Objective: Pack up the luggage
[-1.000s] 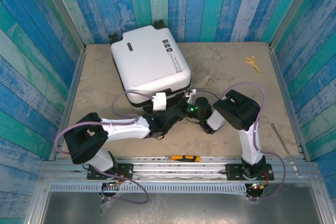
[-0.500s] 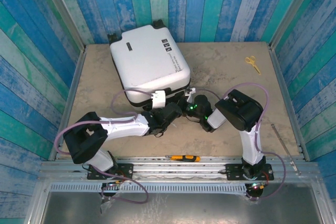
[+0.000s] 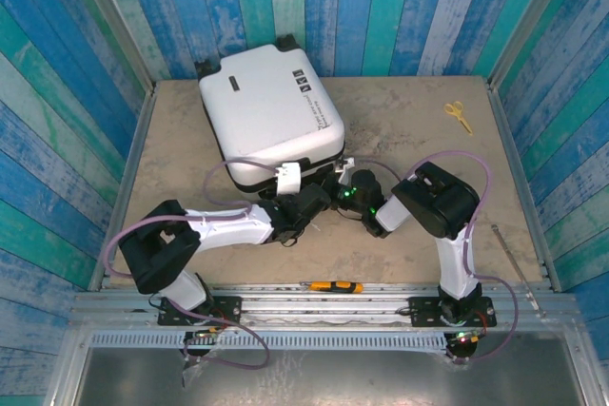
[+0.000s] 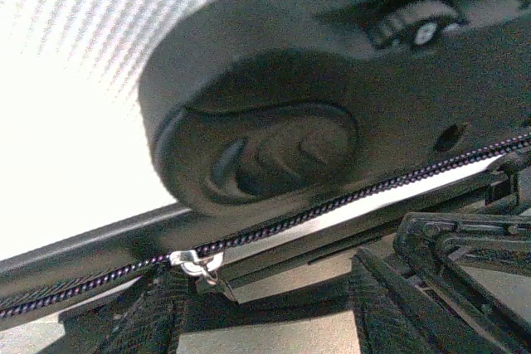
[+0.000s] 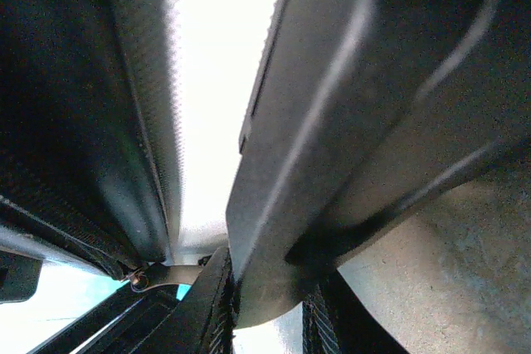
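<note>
The luggage (image 3: 271, 111) is lying flat with its lid down on the far left part of the worktop (image 3: 419, 130), its wheels pointing at the back wall and its near edge facing the 2 arms. Both arms are reaching in to that near edge and meeting there, close together. In the right wrist view, the right fingers (image 5: 214, 312) are looking clamped on a black trim piece of the luggage, seemingly bracing it. The left fingers (image 4: 153, 321) are standing apart and gripping nothing, hovering just under the zipper track (image 4: 348, 201) that is running below the recessed handle. The small metal zipper pull (image 4: 197, 263) is hanging just beside 1 of them, not squarely between the 2. From here the likeliest failure is the left fingers closing off-centre, so that they are pinching the teeth or the fabric, or nipping only the tip of the pull and letting it slip. A hard sideways tug could also be dragging the light shell across the worktop if the right grip is sliding off the smooth trim.
</note>
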